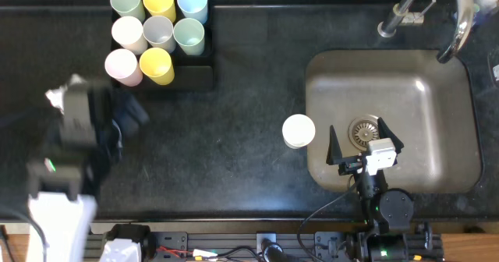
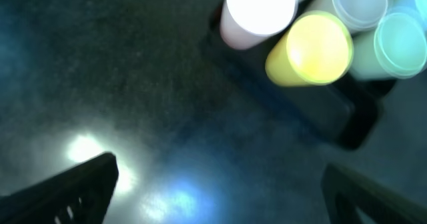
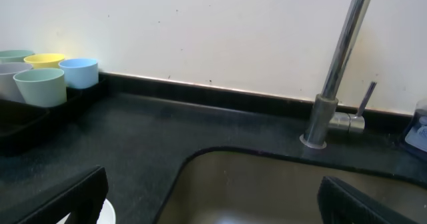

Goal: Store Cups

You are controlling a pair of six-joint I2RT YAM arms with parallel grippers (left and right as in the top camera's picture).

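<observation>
the right gripper [image 1: 360, 134] hung above the left part of the sink [image 1: 437, 98], its two fingers spread wide with nothing between them. the left gripper [image 2: 220, 179] was also spread and empty, high over the dark counter [image 1: 234, 137] in front of the tray [image 1: 196, 76]. the sink took the right side of the counter. the black tray stood at the far left, with eight cups [image 1: 159, 33] standing in it and one place at its near right corner free. a single white cup [image 1: 299, 131] stood alone on the counter, just beside the left rim of the sink and close to the right gripper. i judged that the step in hand was to take this white cup. to do it well, the right gripper would have to shift sideways until the cup sat between its fingers, come down straight, and close gently on the wall, because such a light cup probably tips easily and could roll into the sink. after that the cup would need to travel upright to the free place, without knocking the cups beside it.
</observation>
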